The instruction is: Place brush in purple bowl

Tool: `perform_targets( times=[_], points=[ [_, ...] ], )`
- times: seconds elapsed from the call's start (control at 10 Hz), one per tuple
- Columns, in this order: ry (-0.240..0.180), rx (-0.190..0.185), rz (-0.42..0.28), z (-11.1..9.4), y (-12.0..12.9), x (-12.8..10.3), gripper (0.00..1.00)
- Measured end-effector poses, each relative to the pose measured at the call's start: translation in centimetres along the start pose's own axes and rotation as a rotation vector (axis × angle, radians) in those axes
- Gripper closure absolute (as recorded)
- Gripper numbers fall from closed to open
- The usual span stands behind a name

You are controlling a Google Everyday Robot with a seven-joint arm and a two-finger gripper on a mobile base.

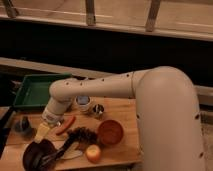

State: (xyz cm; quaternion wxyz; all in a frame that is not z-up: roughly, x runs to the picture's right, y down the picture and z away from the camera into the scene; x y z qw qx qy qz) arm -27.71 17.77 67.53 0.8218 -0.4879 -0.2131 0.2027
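Observation:
The purple bowl (pixel 34 156) sits at the near left corner of the wooden board. A slim dark thing that looks like the brush (pixel 54 157) lies across the bowl's right side, its end sticking out over the rim toward the pale spatula (pixel 71 151). My gripper (pixel 42 132) hangs just above the bowl's far rim at the end of the white arm, apart from the brush.
An orange-brown bowl (pixel 110 132) stands right of centre. Near it are a yellow round fruit (pixel 93 153), dark grapes (pixel 82 135) and a red pepper (pixel 66 125). Two small cups (pixel 83 103) stand behind. A green tray (pixel 34 91) lies at the back left.

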Motion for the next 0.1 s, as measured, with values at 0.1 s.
perform_targets(
  times=[0.1],
  points=[
    [-0.011,0.010,0.003,-0.49,-0.12,-0.06,0.28]
  ],
)
